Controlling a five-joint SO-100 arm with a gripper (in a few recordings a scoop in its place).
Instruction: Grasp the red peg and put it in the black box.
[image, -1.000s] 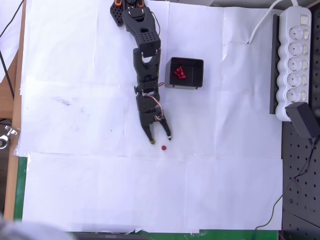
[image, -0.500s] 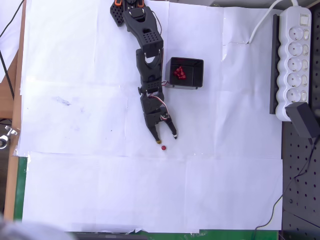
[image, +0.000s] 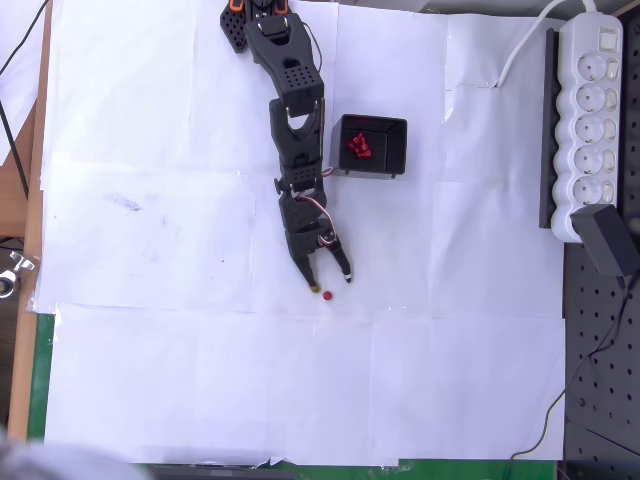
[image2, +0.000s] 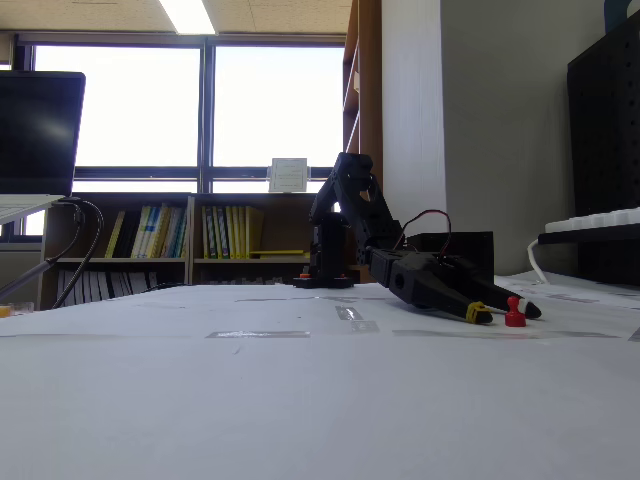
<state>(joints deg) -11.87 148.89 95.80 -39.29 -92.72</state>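
Note:
A tiny red peg (image: 327, 295) stands upright on the white paper; the fixed view shows the same red peg (image2: 515, 312) just past the fingertips. My black gripper (image: 330, 283) reaches down low over the paper, open, its two fingertips just above the peg in the overhead view with nothing between them. In the fixed view the gripper (image2: 505, 312) lies close to the table. The black box (image: 369, 146) sits to the right of the arm's upper links and holds a clump of red pegs (image: 359, 147).
A long white power strip (image: 589, 120) and a black adapter (image: 608, 243) lie at the right edge. A black pegboard (image: 600, 380) borders the paper lower right. White paper (image: 200, 380) covers the table around the arm.
The gripper has swung slightly right and forward toward the red peg, and its fingertips are spread about as wide as before. The peg has not moved.

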